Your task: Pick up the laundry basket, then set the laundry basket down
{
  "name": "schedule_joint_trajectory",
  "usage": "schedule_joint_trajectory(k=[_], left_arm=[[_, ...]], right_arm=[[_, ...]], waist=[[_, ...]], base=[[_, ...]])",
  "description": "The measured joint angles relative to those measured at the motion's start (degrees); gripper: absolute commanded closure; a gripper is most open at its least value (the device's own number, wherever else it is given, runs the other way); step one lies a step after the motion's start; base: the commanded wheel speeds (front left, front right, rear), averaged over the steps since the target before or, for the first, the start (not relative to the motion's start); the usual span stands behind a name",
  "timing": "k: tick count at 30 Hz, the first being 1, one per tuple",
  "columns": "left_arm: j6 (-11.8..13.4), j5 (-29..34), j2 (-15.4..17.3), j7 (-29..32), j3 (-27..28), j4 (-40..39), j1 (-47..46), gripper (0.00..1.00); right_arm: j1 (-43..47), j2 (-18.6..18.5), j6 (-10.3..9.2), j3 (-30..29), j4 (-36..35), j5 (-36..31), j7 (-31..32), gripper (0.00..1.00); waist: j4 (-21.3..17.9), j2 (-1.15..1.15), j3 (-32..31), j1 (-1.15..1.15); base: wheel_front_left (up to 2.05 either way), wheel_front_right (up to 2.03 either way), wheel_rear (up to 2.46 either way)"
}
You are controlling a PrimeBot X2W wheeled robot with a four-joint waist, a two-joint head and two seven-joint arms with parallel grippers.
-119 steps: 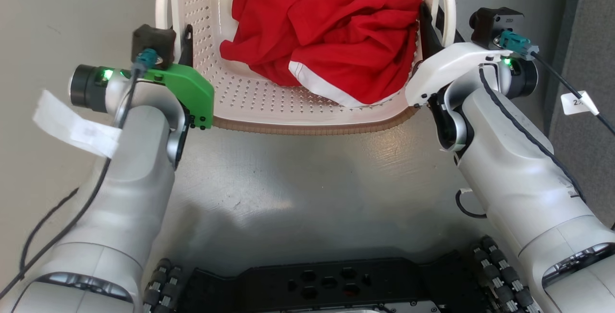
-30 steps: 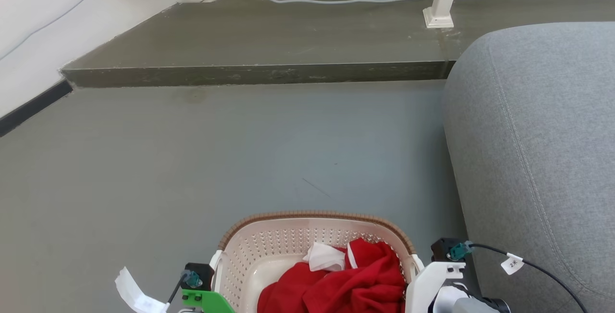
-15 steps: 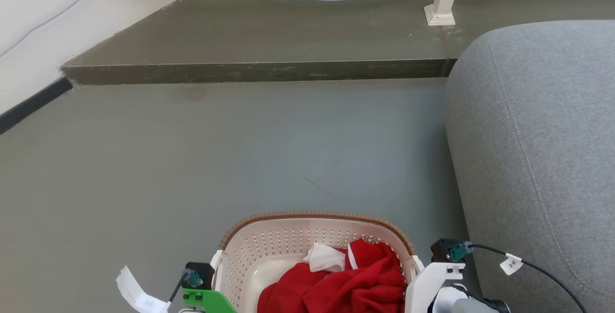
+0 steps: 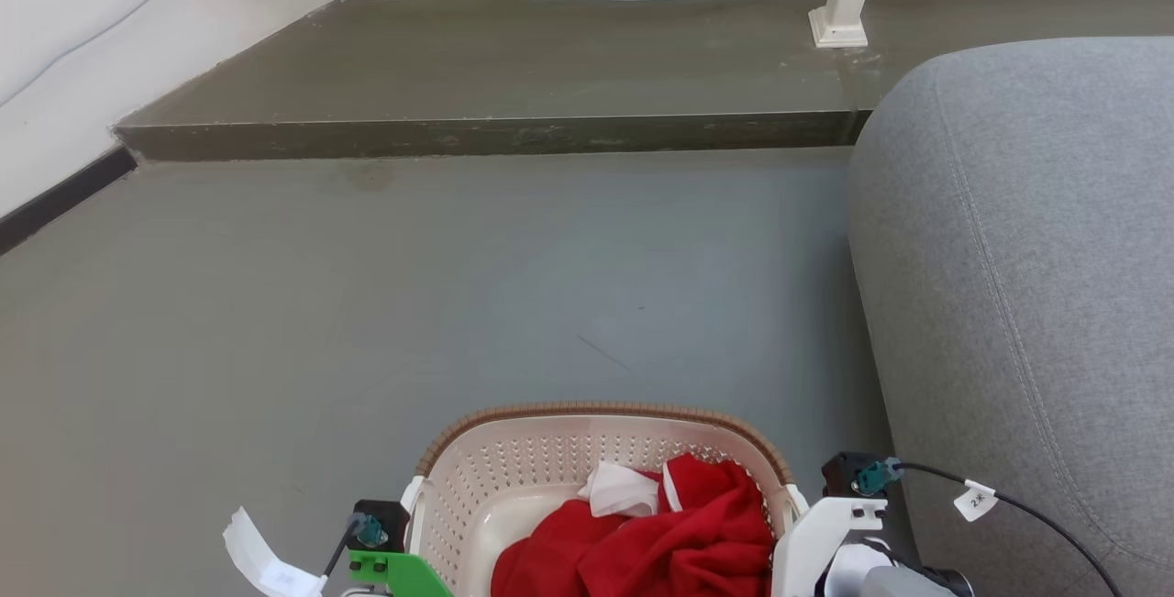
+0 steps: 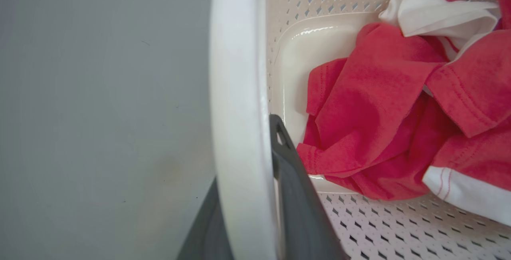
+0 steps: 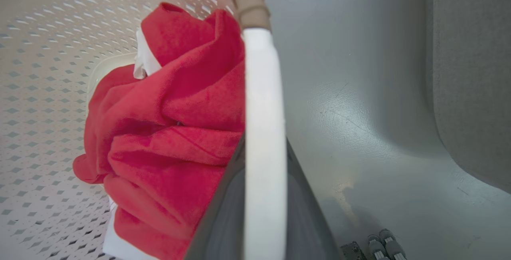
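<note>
Cream laundry basket (image 4: 596, 450) is carried, clamped by left tool (image 5: 245, 164) and right tool (image 6: 265, 148); level lowering is needed next.

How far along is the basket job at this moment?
Done: the left gripper and right gripper are each shut on a white handle of the laundry basket. In hand: the basket, with red clothing inside, seems held above the floor. Left: setting it down.

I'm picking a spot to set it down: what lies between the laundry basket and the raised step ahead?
In the head view, only bare grey floor lies between the laundry basket and the step.
</note>
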Motion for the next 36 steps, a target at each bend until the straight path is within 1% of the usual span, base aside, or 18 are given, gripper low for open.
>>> schedule_joint_trajectory(k=[9, 19, 27, 36], left_arm=[[0.4, -0.3, 0.0, 0.0, -0.5, 0.0, 0.0, 1.00], [1.0, -0.6, 0.5, -0.6, -1.1, -0.7, -1.0, 1.00], [1.9, -0.6, 0.6, -1.3, -0.8, -1.2, -7.1, 1.00], [2.6, 0.1, 0.8, -2.1, 0.0, -1.3, -14.9, 1.00]], right_arm=[[-0.4, -0.1, -0.08, 0.9, 0.0, 0.8, -0.2, 1.00], [-3.5, -0.2, -0.46, 1.6, 0.2, 1.2, -0.3, 1.00], [-10.2, -0.4, -0.51, 1.4, 0.5, 1.2, -0.9, 1.00], [-18.7, -0.6, -0.58, 0.3, 1.2, 0.8, -1.9, 1.00]], waist=[[-0.1, 0.00, 0.8, 0.00], [-0.4, 0.00, 3.3, 0.00], [-0.5, 0.00, 6.9, 0.00], [-0.5, 0.00, 12.9, 0.01]], base=[[0.00, 0.00, 0.00], [0.00, 0.00, 0.00], [0.00, 0.00, 0.00], [0.00, 0.00, 0.00]])
